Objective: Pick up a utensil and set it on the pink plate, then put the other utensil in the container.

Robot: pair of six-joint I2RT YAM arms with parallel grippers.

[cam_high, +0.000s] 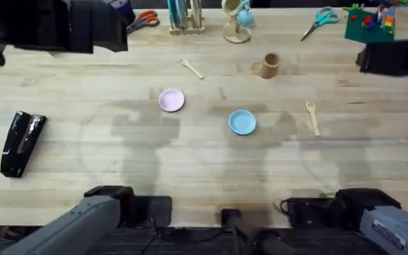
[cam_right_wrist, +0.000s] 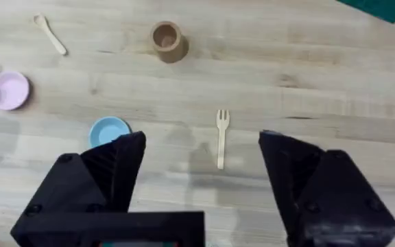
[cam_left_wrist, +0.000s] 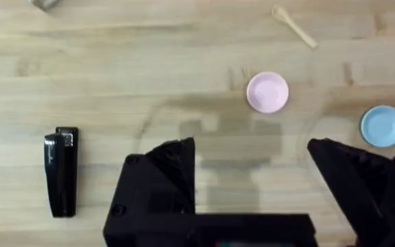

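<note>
A small wooden spoon (cam_high: 190,68) (cam_left_wrist: 293,25) (cam_right_wrist: 50,33) lies on the table beyond the pink plate (cam_high: 171,100) (cam_left_wrist: 267,92) (cam_right_wrist: 9,90). The wooden fork (cam_high: 312,117) (cam_right_wrist: 221,137) rests flat at the right. A tan wooden cup (cam_high: 270,65) (cam_right_wrist: 166,40), the container, stands upright farther back. My left gripper (cam_left_wrist: 252,178) hangs open high above the table, near its front edge. Above the fork's near side, my right gripper (cam_right_wrist: 201,178) is open too. Neither holds anything.
A light blue plate (cam_high: 242,122) (cam_left_wrist: 382,125) (cam_right_wrist: 108,130) sits between the pink plate and the fork. A black stapler (cam_high: 21,142) (cam_left_wrist: 61,171) lies at the left. Scissors (cam_high: 319,21), a rack (cam_high: 185,15) and toy bricks (cam_high: 371,21) line the far edge.
</note>
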